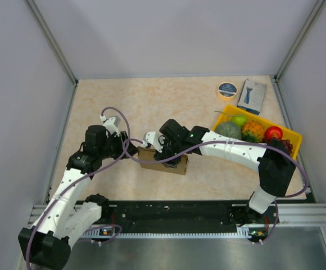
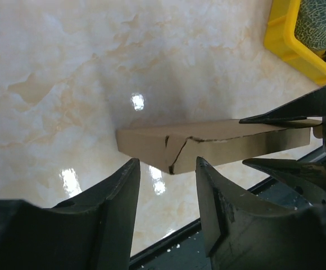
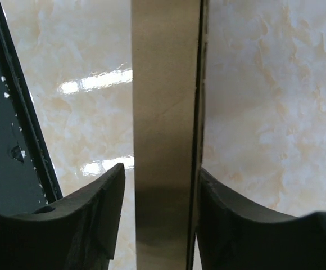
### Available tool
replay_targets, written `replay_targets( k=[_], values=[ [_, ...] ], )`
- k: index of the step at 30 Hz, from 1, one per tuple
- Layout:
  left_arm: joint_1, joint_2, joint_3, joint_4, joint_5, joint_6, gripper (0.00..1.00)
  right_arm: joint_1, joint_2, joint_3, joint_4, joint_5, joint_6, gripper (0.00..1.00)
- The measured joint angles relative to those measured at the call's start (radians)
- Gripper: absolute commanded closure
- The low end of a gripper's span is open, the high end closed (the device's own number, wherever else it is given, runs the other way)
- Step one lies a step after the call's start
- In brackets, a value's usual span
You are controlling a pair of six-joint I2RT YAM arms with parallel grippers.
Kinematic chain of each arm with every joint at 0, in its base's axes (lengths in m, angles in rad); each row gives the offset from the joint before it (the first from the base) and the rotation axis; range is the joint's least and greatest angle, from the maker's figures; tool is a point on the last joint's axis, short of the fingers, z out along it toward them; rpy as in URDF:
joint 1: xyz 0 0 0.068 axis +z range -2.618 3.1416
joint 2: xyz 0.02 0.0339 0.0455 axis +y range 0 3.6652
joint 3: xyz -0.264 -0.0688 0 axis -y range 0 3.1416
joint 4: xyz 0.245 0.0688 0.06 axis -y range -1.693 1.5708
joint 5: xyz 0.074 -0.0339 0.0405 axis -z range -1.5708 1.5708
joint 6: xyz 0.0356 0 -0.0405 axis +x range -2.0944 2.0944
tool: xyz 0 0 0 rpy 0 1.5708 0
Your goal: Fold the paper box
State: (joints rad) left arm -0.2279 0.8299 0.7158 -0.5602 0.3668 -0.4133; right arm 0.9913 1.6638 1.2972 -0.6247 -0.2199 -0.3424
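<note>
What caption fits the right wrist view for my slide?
Right gripper straddles the brown paper box, marbled table beneath.

No lettering can be read in any view — the small blue-and-white box (image 1: 252, 95) carries print too small to make out, and the round roll (image 1: 227, 90) beside it shows only a blurred blue face.

Yellow tray (image 1: 221, 115) holds fruit (image 1: 252, 130) near tape roll (image 1: 227, 90), blue box (image 1: 252, 96).
</note>
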Motion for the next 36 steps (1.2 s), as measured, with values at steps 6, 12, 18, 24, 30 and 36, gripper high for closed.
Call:
replay_targets(
  k=[6,12,18,24,30,36],
  values=[
    [-0.087,0.005,0.0,0.108,-0.068,0.056,0.64,-0.002,0.0,0.0,-0.002,-0.018,-0.006,0.56],
    [-0.167,0.046,0.018,0.121,-0.138,0.092,0.61,-0.009,0.0,0.0,-0.008,-0.022,-0.009,0.56],
    [-0.175,0.005,0.041,0.058,-0.195,0.108,0.49,-0.01,0.0,0.0,-0.01,-0.029,-0.015,0.57],
    [-0.176,-0.03,0.049,0.019,-0.208,0.111,0.67,-0.011,0.0,0.001,-0.01,-0.033,-0.014,0.58],
    [-0.176,0.009,0.064,0.006,-0.204,0.125,0.71,-0.014,0.0,0.001,-0.011,-0.037,-0.013,0.59],
    [-0.177,0.031,0.074,0.005,-0.172,0.134,0.7,-0.015,0.0,0.001,-0.012,-0.037,-0.013,0.59]
  ],
)
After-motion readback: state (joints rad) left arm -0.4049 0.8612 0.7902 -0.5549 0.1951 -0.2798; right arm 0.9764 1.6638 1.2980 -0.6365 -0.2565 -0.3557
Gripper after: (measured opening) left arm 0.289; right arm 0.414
